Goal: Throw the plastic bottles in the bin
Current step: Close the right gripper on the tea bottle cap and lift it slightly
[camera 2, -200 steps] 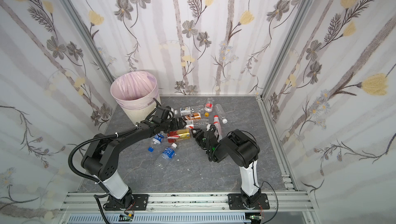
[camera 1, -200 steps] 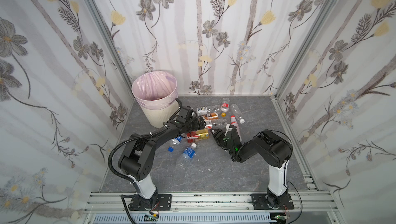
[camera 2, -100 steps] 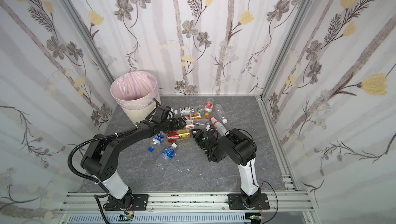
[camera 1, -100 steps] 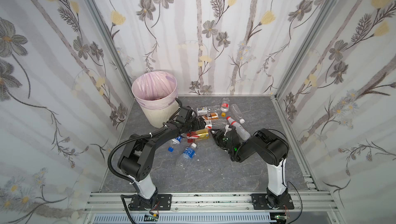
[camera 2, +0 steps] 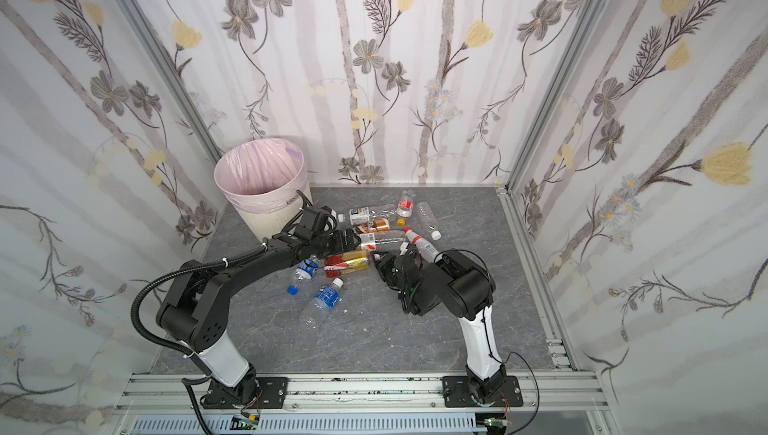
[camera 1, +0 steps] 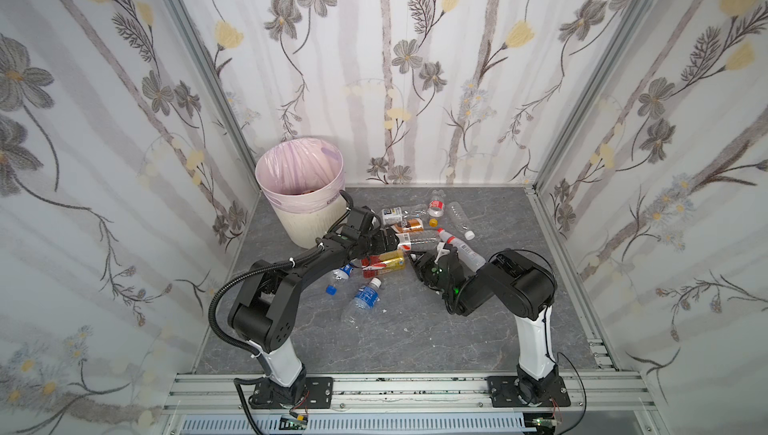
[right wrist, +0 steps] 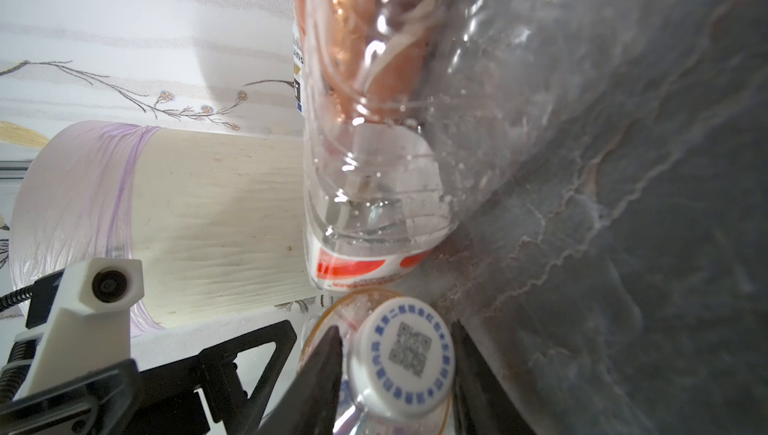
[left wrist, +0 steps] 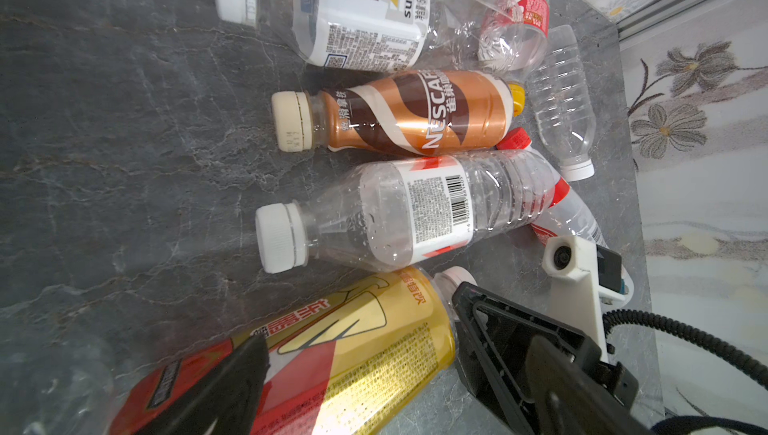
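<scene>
Right wrist view: the gold-and-red bottle (left wrist: 353, 349) lies on the grey floor (camera 1: 415, 329), its white cap (right wrist: 401, 366) pinched by the right gripper (right wrist: 397, 341). The left gripper (camera 1: 384, 242), spread wide, hangs over the same bottle, so the 2 grippers could collide. The bin (camera 1: 305, 225) stands nearby, back left.

You see the worktop (camera 1: 415, 329) as a matt grey stone-look sheet with pale veining. The plastic bottles (left wrist: 374, 212) are clear and glossy, some creased; the gold-labelled bottle (left wrist: 374, 341) carries a shiny metallic film. The bin (camera 1: 307, 225) is matt, ribbed cream plastic, lined with a thin, translucent lilac bag (camera 1: 286, 167). The frame rails (camera 1: 415, 385) are brushed metal.
</scene>
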